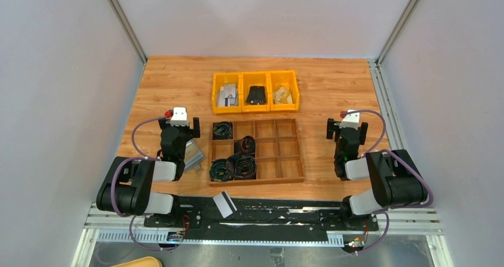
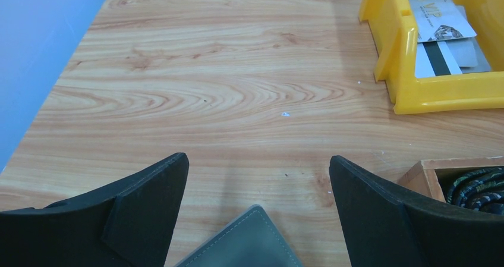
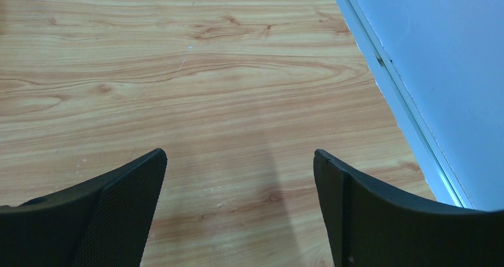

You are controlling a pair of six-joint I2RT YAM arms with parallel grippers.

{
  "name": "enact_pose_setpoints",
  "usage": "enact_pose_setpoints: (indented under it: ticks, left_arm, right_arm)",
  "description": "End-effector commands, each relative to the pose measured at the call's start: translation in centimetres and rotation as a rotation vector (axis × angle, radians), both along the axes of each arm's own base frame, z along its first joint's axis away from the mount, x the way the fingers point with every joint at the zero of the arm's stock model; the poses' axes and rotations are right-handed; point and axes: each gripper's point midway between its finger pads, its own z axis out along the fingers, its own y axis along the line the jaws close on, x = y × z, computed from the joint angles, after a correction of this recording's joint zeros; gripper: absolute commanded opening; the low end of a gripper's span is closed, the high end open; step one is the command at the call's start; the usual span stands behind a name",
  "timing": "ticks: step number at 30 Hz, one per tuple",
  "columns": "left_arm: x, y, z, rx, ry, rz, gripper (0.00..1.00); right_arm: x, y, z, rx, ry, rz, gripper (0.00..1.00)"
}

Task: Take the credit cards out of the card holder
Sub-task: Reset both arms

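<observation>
Left gripper (image 2: 255, 158): two black, wedge-shaped fingers with matte rubbery pads, spread wide, nothing between them. Right gripper (image 3: 239, 151): same shape, finely dotted pad texture, also wide apart and empty, over bare table (image 1: 166, 82), which is light wood-grain laminate.

Card holder (image 2: 249, 243): one, flat, grey, soft-looking, with a rounded corner and a stitched edge. It lies on the table just under the left gripper. The left wrist view shows only its corner, low between the fingers. From the top view it sits left of the wooden tray and is partly hidden by the arm.

Credit cards (image 2: 443, 35): thin, flat rectangles stacked loosely in the leftmost yellow bin. Three show in the left wrist view: one white with "VIP" print, one white with a dark stripe, one plain grey. One more loose card (image 1: 224, 204), white with a dark stripe, lies tilted on the black base rail (image 1: 267, 210) at the near edge, between the arm bases.

Yellow bins (image 1: 256, 108): three, glossy plastic, side by side at the far side of the table. The middle one holds a black item (image 1: 256, 94), the right one a tan item (image 1: 282, 94).

Wooden tray (image 1: 255, 181): one, brown, gridded into twelve square compartments. Coiled dark neckties (image 1: 243, 167): about four coils, all in the two left columns; exact count is hard to tell.
</observation>
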Motion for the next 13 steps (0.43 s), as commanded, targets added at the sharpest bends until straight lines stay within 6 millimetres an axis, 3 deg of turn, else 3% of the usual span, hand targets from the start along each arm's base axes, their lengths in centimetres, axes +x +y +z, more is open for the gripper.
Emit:
enact_pose_setpoints:
  ticks: [1, 13]
  left_arm:
    - [0.29, 0.38, 1.01, 0.007, -0.041, 0.022, 1.0]
    - [0.33, 0.37, 1.09, 0.007, -0.043, 0.022, 1.0]
  right_arm:
    - [0.04, -0.47, 0.33, 0.01, -0.013, -0.016, 0.97]
    - [0.07, -0.46, 0.28, 0.013, -0.011, -0.017, 0.97]
